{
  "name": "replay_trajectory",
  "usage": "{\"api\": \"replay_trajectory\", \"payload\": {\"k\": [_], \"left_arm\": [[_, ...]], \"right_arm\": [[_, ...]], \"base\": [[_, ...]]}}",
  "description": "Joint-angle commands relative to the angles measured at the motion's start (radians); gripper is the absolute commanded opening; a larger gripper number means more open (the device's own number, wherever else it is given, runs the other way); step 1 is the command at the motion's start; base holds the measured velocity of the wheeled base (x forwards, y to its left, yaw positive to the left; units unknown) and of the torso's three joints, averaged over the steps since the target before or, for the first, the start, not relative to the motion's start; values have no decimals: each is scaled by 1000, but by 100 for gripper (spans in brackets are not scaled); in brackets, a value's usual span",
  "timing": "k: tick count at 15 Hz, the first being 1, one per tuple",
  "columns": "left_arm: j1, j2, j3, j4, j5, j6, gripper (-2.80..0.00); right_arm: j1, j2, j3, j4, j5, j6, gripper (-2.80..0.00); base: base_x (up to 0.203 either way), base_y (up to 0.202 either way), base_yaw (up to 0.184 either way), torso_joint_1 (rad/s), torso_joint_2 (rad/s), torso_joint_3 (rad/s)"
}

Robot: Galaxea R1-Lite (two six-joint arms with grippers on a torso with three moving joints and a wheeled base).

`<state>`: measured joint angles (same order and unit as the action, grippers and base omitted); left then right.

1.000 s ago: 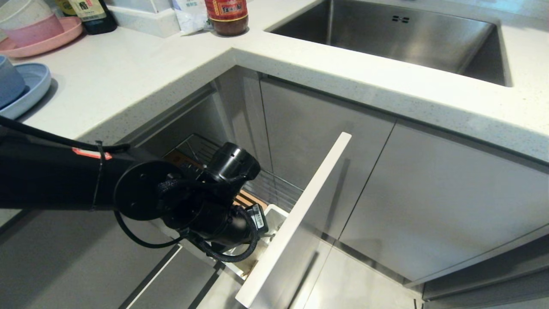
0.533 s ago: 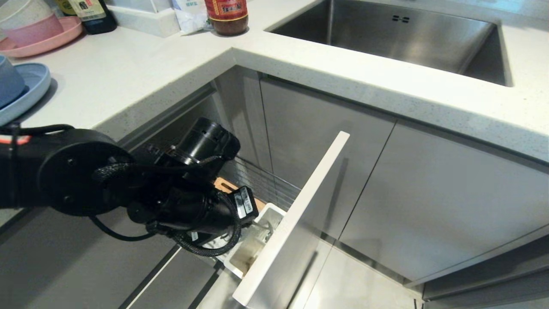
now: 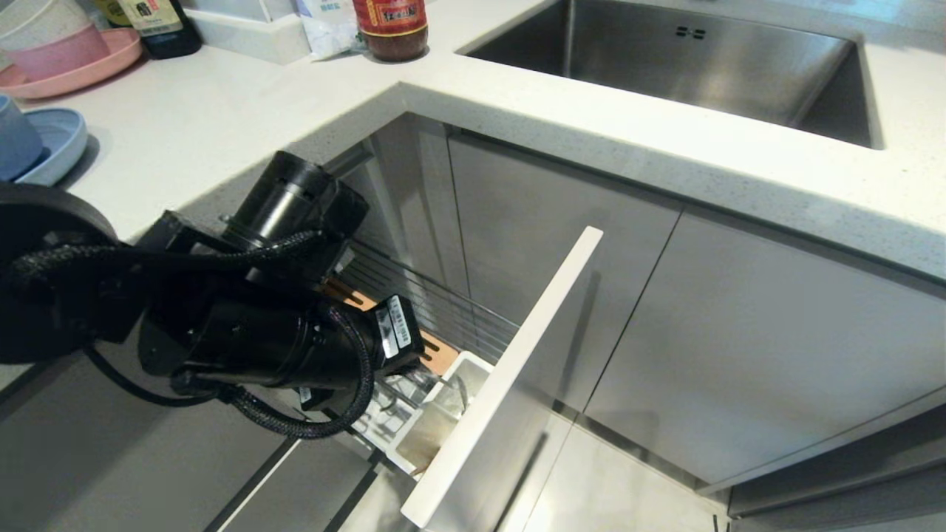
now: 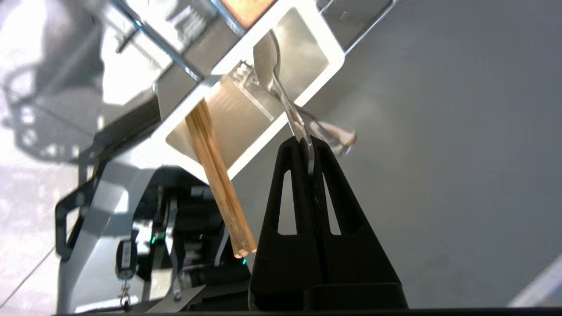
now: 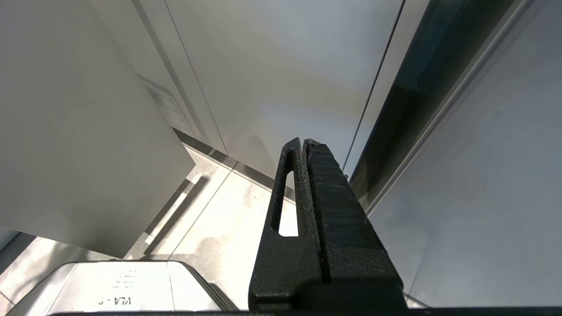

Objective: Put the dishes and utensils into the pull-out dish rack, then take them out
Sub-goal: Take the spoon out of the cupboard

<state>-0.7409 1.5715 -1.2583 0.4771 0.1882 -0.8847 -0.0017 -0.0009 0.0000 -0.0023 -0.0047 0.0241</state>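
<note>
Since a second ago the left arm has risen and shifted up and to the left in the head view, uncovering more of the white cutlery cup (image 3: 436, 403) at the front of the pull-out dish rack (image 3: 443, 310). The left tool (image 4: 307, 145) is clamped on the handle of the silver spoon (image 4: 274, 74), whose long axis runs away from the fingertips, bowl end over the cup's far compartment. The chopsticks (image 4: 217, 175) stand slanted in the near compartment, tips inside, blunt ends sticking out. In the head view the arm hides the tool and most of the rack. The blue plate (image 3: 55, 144) and blue-grey bowl (image 3: 15, 140) sit cut off at the bench's left edge. The right tool (image 5: 305, 145), pressed together, hangs parked by the cabinet doors.
</note>
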Motion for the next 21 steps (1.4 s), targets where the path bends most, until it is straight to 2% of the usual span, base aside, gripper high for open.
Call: {"api": "replay_trajectory", "payload": {"k": [1,6,16,21], "left_arm": [[-2,-47,-19,26,15,-5,-280],[-8,-111,-88,128,17,-5,-280],[-15,-268,-145,135,25,24,-280],[-10,-377,-197,131,123,99,-280]], "right_arm": [[0,-3,2,0,0,0,-280],[0,-2,2,-1,0,0,-280],[0,-2,2,0,0,0,-280],[0,-2,2,0,0,0,-280]], "base": [[0,0,0,0,0,0],[0,0,0,0,0,0],[0,0,0,0,0,0],[0,0,0,0,0,0]]}}
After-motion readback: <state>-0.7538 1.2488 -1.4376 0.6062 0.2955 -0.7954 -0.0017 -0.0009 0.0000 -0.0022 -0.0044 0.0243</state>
